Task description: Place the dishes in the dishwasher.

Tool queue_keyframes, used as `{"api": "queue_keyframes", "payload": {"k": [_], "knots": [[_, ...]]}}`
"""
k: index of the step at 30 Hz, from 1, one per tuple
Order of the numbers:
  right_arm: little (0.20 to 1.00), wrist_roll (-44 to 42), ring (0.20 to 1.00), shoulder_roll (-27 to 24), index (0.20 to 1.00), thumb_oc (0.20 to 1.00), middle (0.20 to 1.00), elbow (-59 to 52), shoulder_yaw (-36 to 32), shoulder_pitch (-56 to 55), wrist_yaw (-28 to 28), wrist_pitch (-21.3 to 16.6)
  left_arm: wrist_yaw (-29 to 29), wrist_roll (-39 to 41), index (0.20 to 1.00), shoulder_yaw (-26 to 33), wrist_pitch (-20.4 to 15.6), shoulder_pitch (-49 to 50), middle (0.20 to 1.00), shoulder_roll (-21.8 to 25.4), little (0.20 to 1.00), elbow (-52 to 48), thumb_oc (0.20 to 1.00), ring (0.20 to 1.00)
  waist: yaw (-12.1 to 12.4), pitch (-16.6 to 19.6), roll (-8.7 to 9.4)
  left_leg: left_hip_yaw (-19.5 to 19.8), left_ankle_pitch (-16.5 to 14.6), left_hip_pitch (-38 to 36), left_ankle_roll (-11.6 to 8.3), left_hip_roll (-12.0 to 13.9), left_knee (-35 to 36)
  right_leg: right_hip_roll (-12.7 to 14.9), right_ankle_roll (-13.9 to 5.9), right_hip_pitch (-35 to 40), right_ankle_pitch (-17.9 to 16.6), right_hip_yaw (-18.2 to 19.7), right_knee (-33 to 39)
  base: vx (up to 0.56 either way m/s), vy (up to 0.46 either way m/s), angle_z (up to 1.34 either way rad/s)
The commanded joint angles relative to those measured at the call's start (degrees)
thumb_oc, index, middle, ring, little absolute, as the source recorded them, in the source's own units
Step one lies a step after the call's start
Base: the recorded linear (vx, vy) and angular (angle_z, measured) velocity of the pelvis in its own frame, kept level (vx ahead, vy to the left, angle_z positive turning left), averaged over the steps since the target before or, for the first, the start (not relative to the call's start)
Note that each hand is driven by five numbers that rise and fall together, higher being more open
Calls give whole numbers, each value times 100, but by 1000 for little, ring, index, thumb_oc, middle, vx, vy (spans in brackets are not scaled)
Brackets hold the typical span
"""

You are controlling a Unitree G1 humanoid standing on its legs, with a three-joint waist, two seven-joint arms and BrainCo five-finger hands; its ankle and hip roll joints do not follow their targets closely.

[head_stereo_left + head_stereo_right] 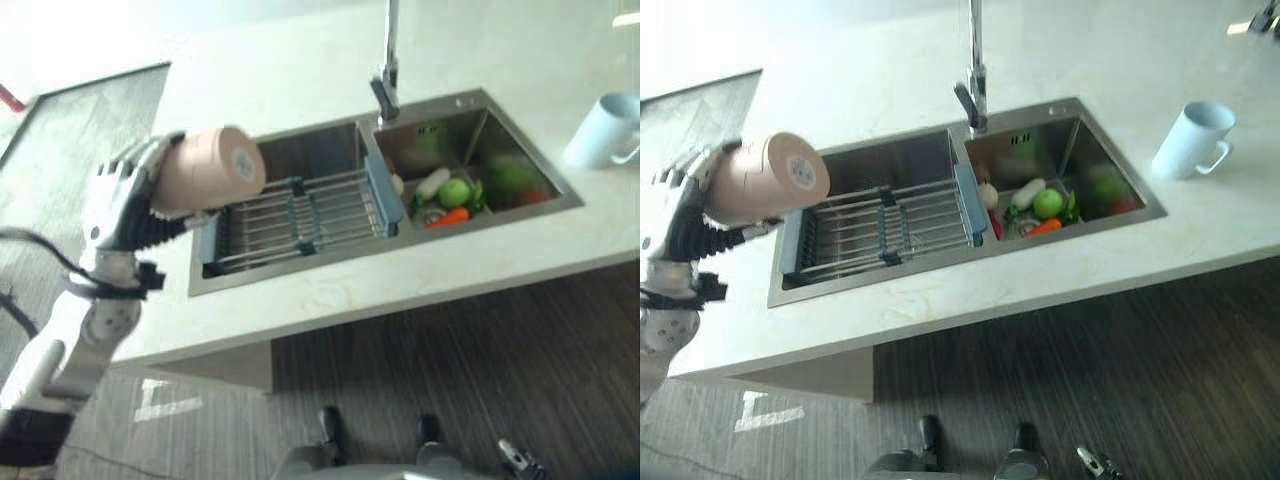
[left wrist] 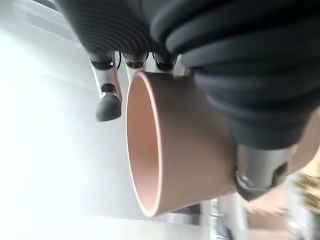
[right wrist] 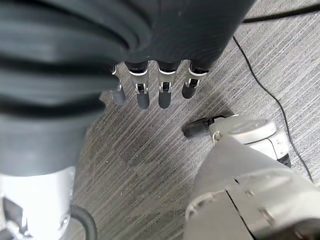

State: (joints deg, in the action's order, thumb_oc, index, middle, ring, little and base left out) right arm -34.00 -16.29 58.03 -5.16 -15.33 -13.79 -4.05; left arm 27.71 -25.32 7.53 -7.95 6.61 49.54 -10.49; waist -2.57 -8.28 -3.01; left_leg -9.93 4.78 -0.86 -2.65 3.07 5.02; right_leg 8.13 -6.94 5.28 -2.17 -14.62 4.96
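My left hand [image 1: 122, 195] is raised above the counter's left end and is shut on a pink cup [image 1: 208, 167], held on its side with its base toward the sink. In the left wrist view the cup [image 2: 170, 145] lies between my fingers [image 2: 107, 102] and thumb, its open mouth facing left. A pale blue mug [image 1: 1193, 140] stands upright on the counter right of the sink. My right hand [image 3: 150, 85] hangs over the grey floor with its fingers straight and nothing in them.
A double steel sink [image 1: 470, 135] is set in the white counter [image 1: 420, 270]. A blue-edged wire rack [image 1: 300, 215] spans the left basin. Vegetables [image 1: 455, 195] lie in the right basin under the tap [image 1: 387, 85]. Grey floor lies at the far left.
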Motion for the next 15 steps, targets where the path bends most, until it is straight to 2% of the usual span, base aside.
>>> {"api": "queue_keyframes", "payload": {"k": [1, 4, 7, 9, 11, 12, 14, 15], "knots": [[1000, 280, 1000, -55, 1000, 1000, 1000, -148, 29, 57, 58, 242, 690, 113, 200, 697, 420, -676, 200, 241, 200, 200, 200, 200, 170, -136, -4, -11, -736, -159, -35, 125, -508, 188, -183, -17, 590, -359, -599, -15, -194, 4], [1000, 402, 1000, -35, 1000, 1000, 1000, -34, 149, 290, -245, 577, 894, 230, 200, 929, 565, -441, 200, 136, 200, 269, 200, 200, 353, -30, 11, 176, -778, -303, -80, 190, -650, 81, -49, 219, 675, -359, -575, -31, -213, 24], [1000, 693, 1000, -47, 1000, 1000, 1000, 52, 296, 475, -260, 531, 987, 346, 200, 1147, 663, -241, 200, 56, 200, 305, 200, 200, 546, 35, 38, 390, -795, -324, -157, 249, -788, -14, 45, 358, 708, -363, -517, -31, -238, 22], [1000, 875, 1000, -104, 1000, 1000, 1000, 181, 383, 666, -327, 636, 929, 400, 200, 1406, 686, -3, 200, -61, 200, 285, 200, 200, 756, 75, 74, 565, -692, -263, -275, 342, -836, -104, 98, 457, 672, -441, -389, -43, -306, 20], [1000, 757, 1000, -120, 1000, 1000, 1000, 204, 405, 809, -675, 681, 824, 403, 200, 1521, 681, 132, 200, -179, 200, 283, 200, 200, 870, 53, 61, 561, -491, -170, -401, 485, -765, -184, 131, 526, 672, -583, -330, -65, -223, 29], [1000, 653, 1000, -110, 1000, 1000, 1000, 179, 442, 838, -799, 659, 781, 392, 200, 1520, 624, 140, 200, -236, 200, 282, 200, 200, 891, 24, 51, 422, -324, -92, -487, 581, -716, -201, 130, 567, 663, -723, -313, -157, -175, 48], [1000, 542, 1000, -101, 1000, 1000, 1000, -41, 554, 878, -969, 721, 772, 276, 200, 1414, 441, 48, 200, -422, 200, 273, 200, 200, 872, -120, 10, 54, 225, 186, -691, 789, -667, -227, 117, 672, 637, -1158, -223, -240, -144, 76], [1000, 540, 1000, -104, 1000, 1000, 1000, -67, 570, 884, -989, 711, 794, 252, 200, 1395, 397, 26, 200, -449, 200, 281, 200, 200, 847, -138, 1, -32, 282, 229, -713, 817, -699, -222, 118, 672, 638, -1264, -230, -188, -95, 132]]}}
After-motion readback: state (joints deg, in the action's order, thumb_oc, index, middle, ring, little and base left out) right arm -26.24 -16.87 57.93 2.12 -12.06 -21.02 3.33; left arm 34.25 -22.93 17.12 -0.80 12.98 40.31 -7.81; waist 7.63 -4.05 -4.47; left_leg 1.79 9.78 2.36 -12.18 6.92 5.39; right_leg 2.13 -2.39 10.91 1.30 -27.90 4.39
